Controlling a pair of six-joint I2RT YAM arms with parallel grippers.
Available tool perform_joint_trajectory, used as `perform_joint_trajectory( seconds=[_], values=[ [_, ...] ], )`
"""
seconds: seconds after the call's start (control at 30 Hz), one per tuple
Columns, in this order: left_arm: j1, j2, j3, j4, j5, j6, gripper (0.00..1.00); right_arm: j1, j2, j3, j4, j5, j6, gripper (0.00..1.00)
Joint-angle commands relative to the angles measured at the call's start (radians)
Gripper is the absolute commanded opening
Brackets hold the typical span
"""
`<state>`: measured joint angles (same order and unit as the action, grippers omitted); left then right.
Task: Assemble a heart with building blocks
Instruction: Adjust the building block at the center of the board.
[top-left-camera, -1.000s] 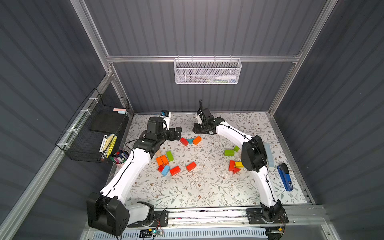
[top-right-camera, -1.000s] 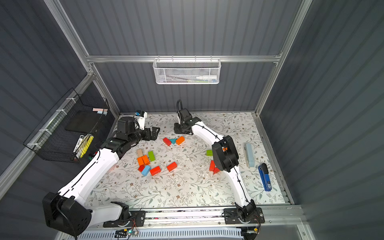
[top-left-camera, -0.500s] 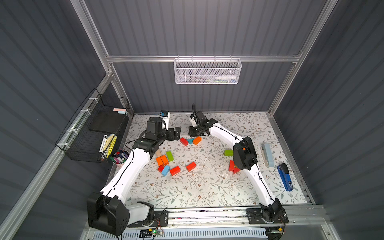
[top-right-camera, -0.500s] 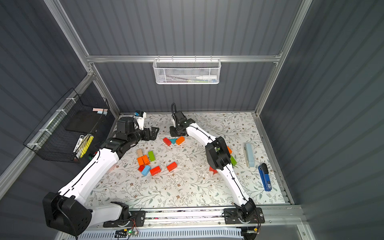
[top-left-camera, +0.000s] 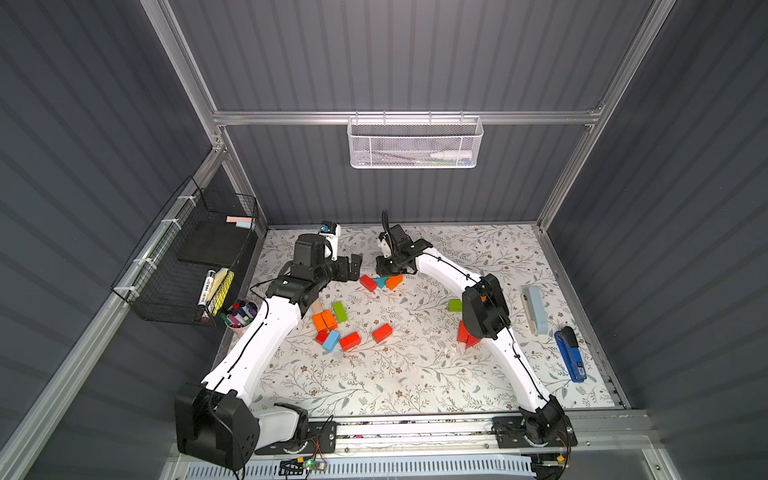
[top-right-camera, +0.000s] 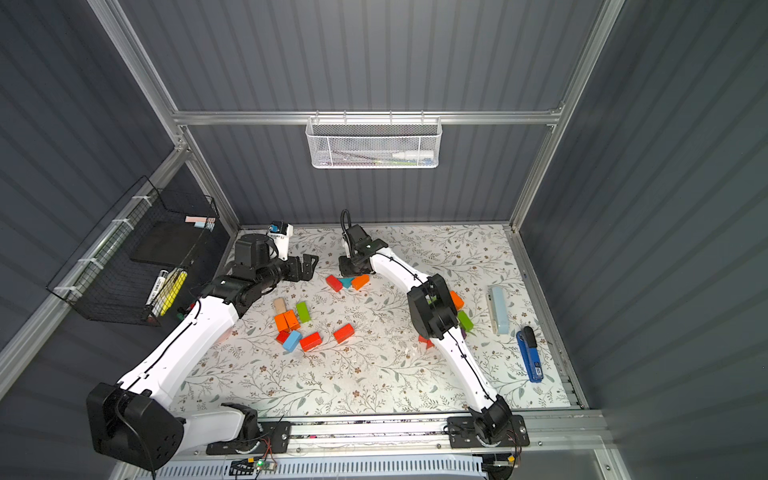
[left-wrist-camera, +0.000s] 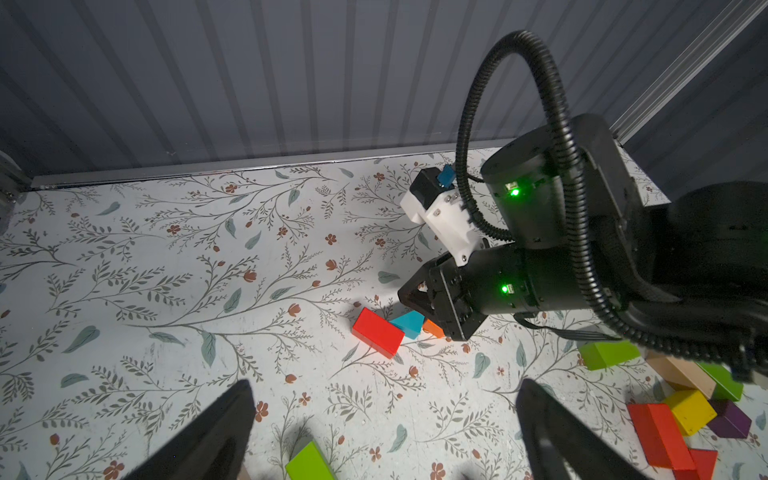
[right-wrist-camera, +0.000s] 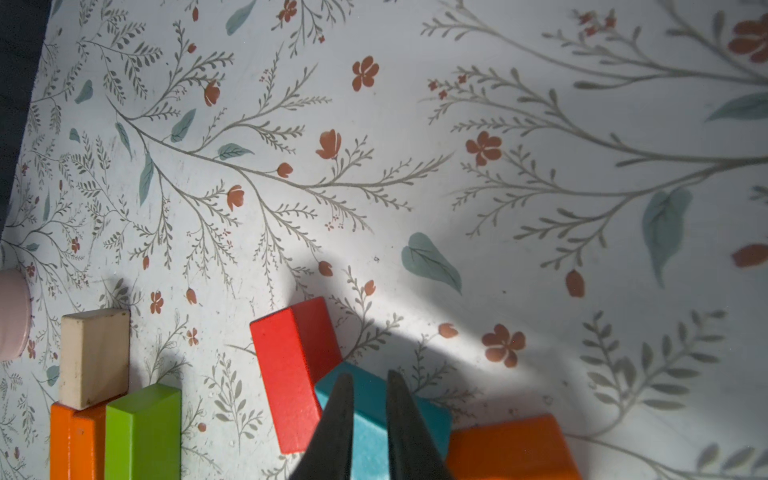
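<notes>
The right gripper (right-wrist-camera: 369, 376) hangs directly over the teal block (left-wrist-camera: 409, 323), with its two black jaws drawn to a narrow slit (whether they pinch the block or only stand above it, I cannot tell). The teal block lies at the far part of the flowered mat (top-left-camera: 415, 374), squeezed between the red brick (right-wrist-camera: 291, 374) and the orange block (right-wrist-camera: 511, 449), and it seems to touch both. The red brick's long axis runs slantwise beside the jaws. The left gripper (left-wrist-camera: 386, 386) is well away from this group, high above the table, wide open and empty. The right arm is clearly the nearer one.
</notes>
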<state>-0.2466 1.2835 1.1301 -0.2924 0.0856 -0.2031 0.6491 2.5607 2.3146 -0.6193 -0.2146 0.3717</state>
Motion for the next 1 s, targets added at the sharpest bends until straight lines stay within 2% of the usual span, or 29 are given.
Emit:
perform_joint_trajectory(
  seconds=[0.0,0.97],
  values=[
    [0.007,0.003,-0.010,0.001,0.002,-0.010,0.99,0.006,0.010,0.030,-0.033,-0.009,-0.023,0.19],
    [0.009,0.003,-0.011,0.002,0.008,-0.010,0.99,0.013,0.010,0.020,-0.078,-0.016,-0.043,0.19]
  ],
)
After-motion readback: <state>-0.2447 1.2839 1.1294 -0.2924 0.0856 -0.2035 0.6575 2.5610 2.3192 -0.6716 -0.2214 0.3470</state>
